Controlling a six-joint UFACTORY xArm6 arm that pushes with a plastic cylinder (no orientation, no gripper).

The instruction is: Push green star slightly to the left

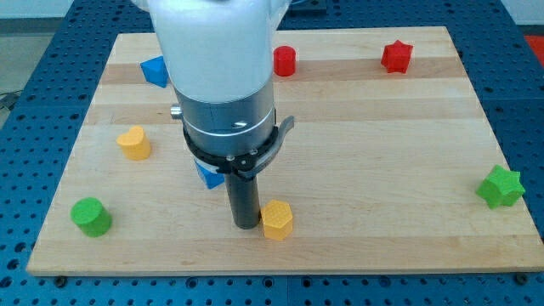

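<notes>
the arm's pale housing [217, 59] hid most of one of two blue blocks: one showed at upper left [154, 70], one only as a corner under the collar [209, 177]. my tip [246, 225], a plain dark rod with no claw to release or clench, touched the yellow hexagonal block [277, 220] at lower centre. the green star [500, 188] lay far right, well apart, near the edge of the pale wooden bench [382, 153]. elsewhere: yellow block [133, 143], green cylinder [90, 216], red cylinder [284, 61], red star [396, 56].

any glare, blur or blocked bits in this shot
Camera view: even light and soft shadows; mild sheen on the arm's white housing, which fills the top centre and half hides a blue block; my tip beside the yellow block is sharp; green star is clear.
</notes>
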